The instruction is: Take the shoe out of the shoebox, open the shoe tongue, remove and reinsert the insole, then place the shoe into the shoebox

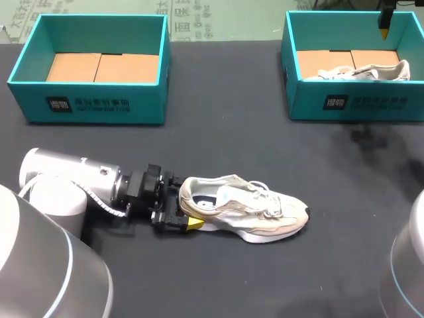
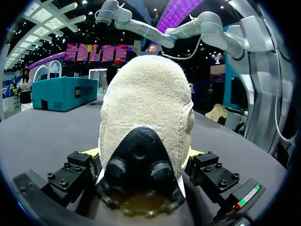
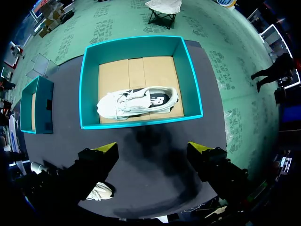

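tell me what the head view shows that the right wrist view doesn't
Only the head view: the left hand clamped on the heel of the loose shoe, seen whole on the table. Only the right wrist view: the right hand with both fingers spread open, high above the table, and the boxed shoe seen entire from above. Both: the right shoebox holding that shoe, the left shoebox, and part of the loose shoe.
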Robot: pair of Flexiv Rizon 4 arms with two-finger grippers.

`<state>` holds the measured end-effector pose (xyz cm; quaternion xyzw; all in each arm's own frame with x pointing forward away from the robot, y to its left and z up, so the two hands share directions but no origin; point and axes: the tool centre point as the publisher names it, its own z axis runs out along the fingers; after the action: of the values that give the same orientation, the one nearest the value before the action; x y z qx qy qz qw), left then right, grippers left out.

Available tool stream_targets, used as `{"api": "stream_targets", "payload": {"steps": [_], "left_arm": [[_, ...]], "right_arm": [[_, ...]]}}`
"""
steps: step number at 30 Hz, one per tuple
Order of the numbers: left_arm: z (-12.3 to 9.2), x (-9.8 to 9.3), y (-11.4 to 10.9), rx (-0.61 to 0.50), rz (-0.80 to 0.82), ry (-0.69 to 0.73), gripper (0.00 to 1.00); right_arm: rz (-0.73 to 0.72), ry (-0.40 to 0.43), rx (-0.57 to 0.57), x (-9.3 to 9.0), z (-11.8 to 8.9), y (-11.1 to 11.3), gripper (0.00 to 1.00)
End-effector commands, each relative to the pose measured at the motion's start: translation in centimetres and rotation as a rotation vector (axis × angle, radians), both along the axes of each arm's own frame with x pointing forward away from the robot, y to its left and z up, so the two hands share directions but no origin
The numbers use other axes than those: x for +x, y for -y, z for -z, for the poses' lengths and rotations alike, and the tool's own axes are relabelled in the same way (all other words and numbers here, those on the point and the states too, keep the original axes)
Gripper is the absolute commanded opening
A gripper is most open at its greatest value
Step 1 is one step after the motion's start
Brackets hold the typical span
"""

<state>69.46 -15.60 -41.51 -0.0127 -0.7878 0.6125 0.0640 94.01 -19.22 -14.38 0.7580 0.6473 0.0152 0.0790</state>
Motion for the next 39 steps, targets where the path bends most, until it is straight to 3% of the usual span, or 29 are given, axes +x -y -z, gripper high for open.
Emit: {"api": "stream_targets", "payload": {"steps": [1,14,16,17,18,19,21,39], "left_arm": [[0.26,0.04,0.46,-0.004,0.001,-0.001,1.0],[0.43,-0.18,1.07,-0.008,0.009,0.008,1.0],[0.47,-0.21,1.13,-0.008,0.008,0.008,0.84],[0.48,-0.24,1.15,-0.009,0.006,0.009,0.71],[0.49,-0.27,1.17,-0.01,0.005,0.01,0.51],[0.5,-0.29,1.18,-0.01,0.004,0.011,0.44],[0.5,-0.31,1.18,-0.01,0.001,0.012,0.0],[0.54,-0.41,0.82,-0.011,0.001,-0.011,0.0]], "right_arm": [[0.0,0.0,-0.001,0.0,0.03,0.0,1.0],[0.0,0.0,-0.001,0.0,0.03,0.0,1.0],[0.0,0.0,-0.001,0.0,0.03,0.0,1.0],[0.0,0.0,-0.001,0.0,0.03,0.0,1.0],[0.0,0.0,-0.001,0.0,0.03,0.0,1.0],[0.0,0.0,-0.001,0.0,0.03,0.0,1.0],[0.0,0.0,-0.001,0.0,0.03,0.0,1.0],[0.0,0.0,-0.001,0.0,0.03,0.0,1.0]]}}
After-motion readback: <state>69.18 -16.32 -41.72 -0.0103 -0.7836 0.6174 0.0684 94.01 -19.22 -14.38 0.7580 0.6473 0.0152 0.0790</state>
